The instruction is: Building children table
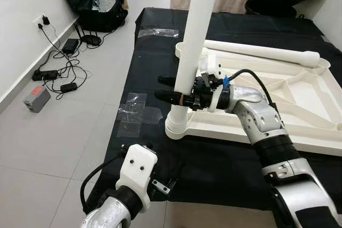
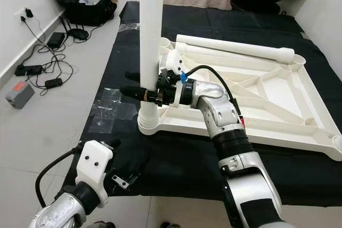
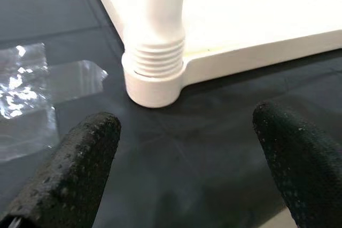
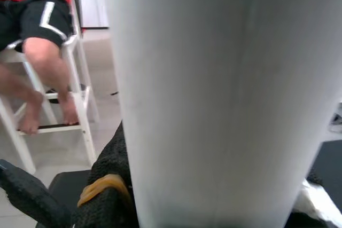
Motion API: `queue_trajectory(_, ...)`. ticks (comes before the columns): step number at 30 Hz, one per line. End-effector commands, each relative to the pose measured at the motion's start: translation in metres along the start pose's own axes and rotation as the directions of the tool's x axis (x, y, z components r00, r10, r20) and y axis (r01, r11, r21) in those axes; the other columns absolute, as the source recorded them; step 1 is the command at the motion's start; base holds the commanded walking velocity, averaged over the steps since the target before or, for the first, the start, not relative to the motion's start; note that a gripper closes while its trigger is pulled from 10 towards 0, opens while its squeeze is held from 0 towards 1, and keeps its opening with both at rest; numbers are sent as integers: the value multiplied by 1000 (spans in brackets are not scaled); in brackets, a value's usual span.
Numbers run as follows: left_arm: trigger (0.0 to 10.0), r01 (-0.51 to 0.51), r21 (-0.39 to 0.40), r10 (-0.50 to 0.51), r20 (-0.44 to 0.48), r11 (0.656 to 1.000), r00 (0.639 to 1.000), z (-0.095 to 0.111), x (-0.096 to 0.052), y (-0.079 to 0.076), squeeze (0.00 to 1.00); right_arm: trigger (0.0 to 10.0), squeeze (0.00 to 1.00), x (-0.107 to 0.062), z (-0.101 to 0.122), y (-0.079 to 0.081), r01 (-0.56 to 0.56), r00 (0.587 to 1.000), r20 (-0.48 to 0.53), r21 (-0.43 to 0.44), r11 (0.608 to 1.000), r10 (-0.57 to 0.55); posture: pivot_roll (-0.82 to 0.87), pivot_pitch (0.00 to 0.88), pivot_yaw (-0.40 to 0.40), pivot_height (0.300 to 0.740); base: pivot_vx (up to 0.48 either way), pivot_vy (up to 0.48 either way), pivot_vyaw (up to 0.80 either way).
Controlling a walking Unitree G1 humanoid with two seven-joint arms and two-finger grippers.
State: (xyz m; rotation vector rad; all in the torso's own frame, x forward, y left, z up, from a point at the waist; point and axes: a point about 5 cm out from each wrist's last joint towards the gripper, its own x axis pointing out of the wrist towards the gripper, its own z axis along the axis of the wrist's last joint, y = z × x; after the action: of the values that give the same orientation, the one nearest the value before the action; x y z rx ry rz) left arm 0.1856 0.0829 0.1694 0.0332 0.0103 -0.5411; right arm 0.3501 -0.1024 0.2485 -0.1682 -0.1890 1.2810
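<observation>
Left gripper (image 3: pixel 184 158) hangs low at the near edge of the black mat (image 1: pixel 214 164), its two black fingers (image 3: pixel 75 164) spread wide apart with nothing between them, pointing toward the threaded corner socket (image 3: pixel 155 78) of the table. On the floor well to the left lie a power strip (image 1: pixel 45 74), tangled cables and a small grey box (image 1: pixel 36 99), and a black bag (image 1: pixel 99 9) stuffed with clothes sits by the wall. Pieces of clear plastic film (image 1: pixel 136 111) lie on the mat just left of the socket. A white table leg (image 1: pixel 193 41) stands upright in that near-left corner socket of the white tabletop (image 1: pixel 299 105), which lies upside down on the mat with its ribs facing up. Right gripper (image 1: pixel 179 89) reaches in from the right and clamps the leg a little above the socket, one finger on each side of the tube. A second white leg (image 1: pixel 262 52) lies flat across the far side of the tabletop. Beyond the held leg, the right wrist view catches a person's legs (image 4: pixel 37 73) on a white stool (image 4: pixel 80 110).
</observation>
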Motion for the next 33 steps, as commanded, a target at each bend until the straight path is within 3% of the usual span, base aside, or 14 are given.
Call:
queue_trajectory(1, 10000, -8, -1, 8, -9, 1000, 1000, -1, -1, 0, 0, 10000, 0, -4, -32, 4, 54, 991, -124, 81, 995, -44, 90, 219, -73, 740, 0, 0, 0)
queue_trajectory(8, 10000, -17, 11, 17, -3, 1000, 1000, 0, 0, 4, 0, 10000, 0, -5, -39, -2, 186, 972, -163, 84, 979, -171, 89, 219, -73, 740, 0, 0, 0)
queue_trajectory(12, 10000, -26, 22, 26, -1, 999, 1000, 0, 2, 8, 0, 10000, 0, -8, -47, -6, 341, 927, -197, 86, 936, -320, 88, 217, -70, 740, 0, 0, 0)
queue_trajectory(18, 10000, -29, 29, 29, 1, 999, 1000, 1, 3, 10, 0, 10000, 0, -10, -49, -7, 456, 875, -214, 67, 887, -434, 86, 211, -69, 740, 0, 0, 0)
queue_trajectory(23, 10000, -31, 33, 31, 4, 999, 1000, 1, 4, 12, 0, 10000, 0, -9, -51, -13, 560, 818, -221, 91, 824, -531, 84, 206, -68, 740, 0, 0, 0)
queue_trajectory(25, 10000, -30, 36, 30, 6, 999, 1000, 2, 5, 13, 0, 10000, 0, -8, -53, -16, 626, 769, -232, 83, 776, -595, 83, 204, -68, 740, 0, 0, 0)
queue_trajectory(30, 10000, -28, 37, 28, 7, 999, 1000, 2, 5, 13, 0, 10000, 0, -8, -53, -18, 681, 722, -240, 80, 728, -649, 82, 204, -67, 740, 0, 0, 0)
queue_trajectory(33, 10000, -27, 38, 27, 9, 999, 1000, 2, 4, 12, 0, 10000, 0, -6, -53, -21, 741, 665, -234, 88, 666, -709, 85, 205, -69, 740, 0, 0, 0)
